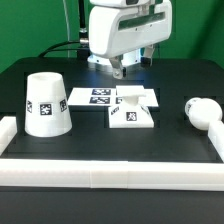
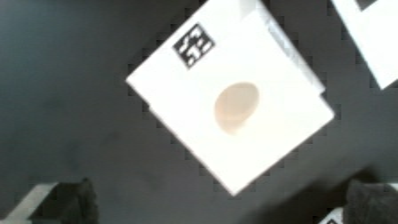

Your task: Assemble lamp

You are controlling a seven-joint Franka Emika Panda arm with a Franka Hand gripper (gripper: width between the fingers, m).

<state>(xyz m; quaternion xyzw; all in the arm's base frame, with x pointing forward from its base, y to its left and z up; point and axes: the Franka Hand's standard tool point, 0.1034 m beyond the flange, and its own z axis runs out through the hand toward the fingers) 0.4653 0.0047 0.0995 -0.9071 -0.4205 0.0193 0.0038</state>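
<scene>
Gripper (image 1: 122,70) spread wide, empty, above base (image 1: 133,112), shade (image 1: 47,105) and bulb (image 1: 203,110) well apart either side

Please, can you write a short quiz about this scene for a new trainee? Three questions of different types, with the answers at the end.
1. Fill in: in the wrist view, the base has a round ___ in its middle.
2. True or false: the gripper is open, holds nothing and hangs above the base.
3. Which thing lies farthest toward the exterior view's right? A) shade B) bulb C) marker board

Key: 1 hole; 2 true; 3 B.
</scene>
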